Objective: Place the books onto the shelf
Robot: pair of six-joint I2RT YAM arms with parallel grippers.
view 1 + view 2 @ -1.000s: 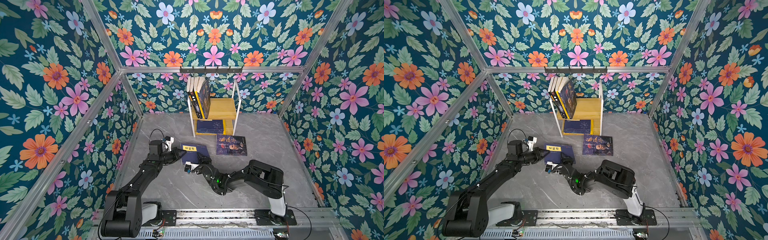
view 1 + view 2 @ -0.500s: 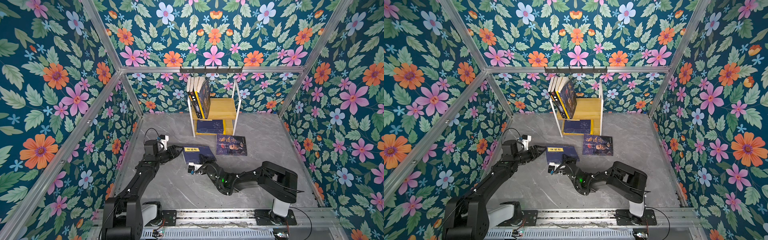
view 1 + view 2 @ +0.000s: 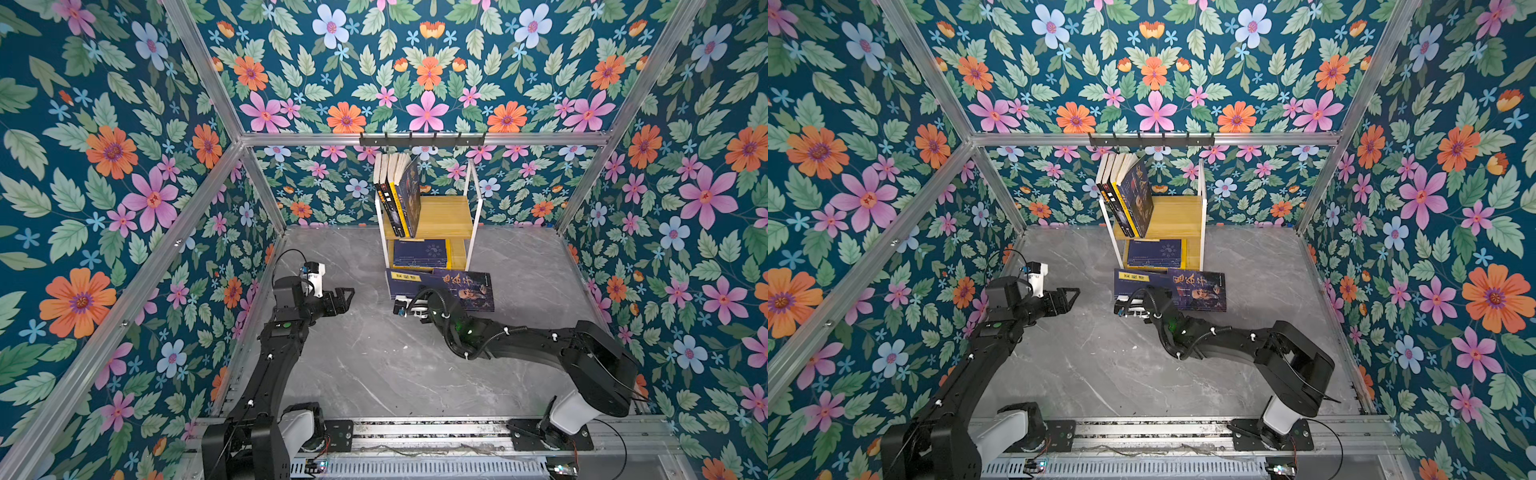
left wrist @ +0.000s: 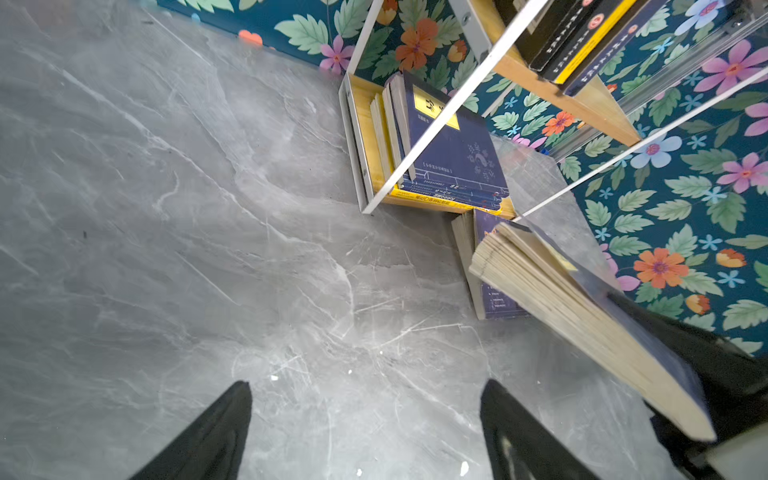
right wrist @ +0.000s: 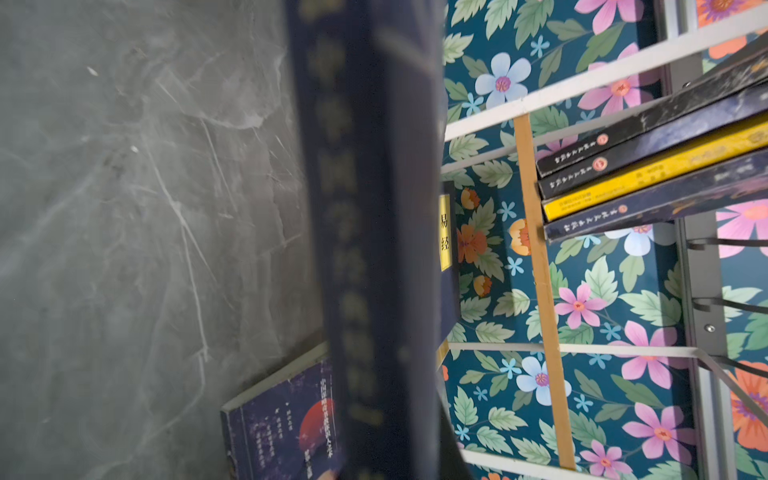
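The shelf (image 3: 449,212) (image 3: 1177,214) stands at the back middle. Several books (image 3: 399,195) lean upright on its top tier, and navy books (image 3: 419,252) lie flat on the bottom tier. In front of it my right gripper (image 3: 415,297) (image 3: 1136,297) is shut on a navy book with a yellow label (image 3: 409,279) (image 4: 582,307) (image 5: 374,208), lifted at a tilt. A purple portrait book (image 3: 469,286) (image 4: 490,286) (image 5: 282,415) lies on the floor beside and partly under it. My left gripper (image 3: 348,301) (image 4: 366,384) is open and empty, to the left of the navy book.
A black hook rail (image 3: 422,140) hangs on the frame above the shelf. Floral walls and aluminium posts close in the grey marble floor (image 3: 374,353) on three sides. The shelf's white frame bars (image 4: 415,133) cross the front of the bottom tier.
My left gripper let go of the navy book, opened wide and drew back to the left. The right gripper stayed shut on it and carried it toward the shelf.
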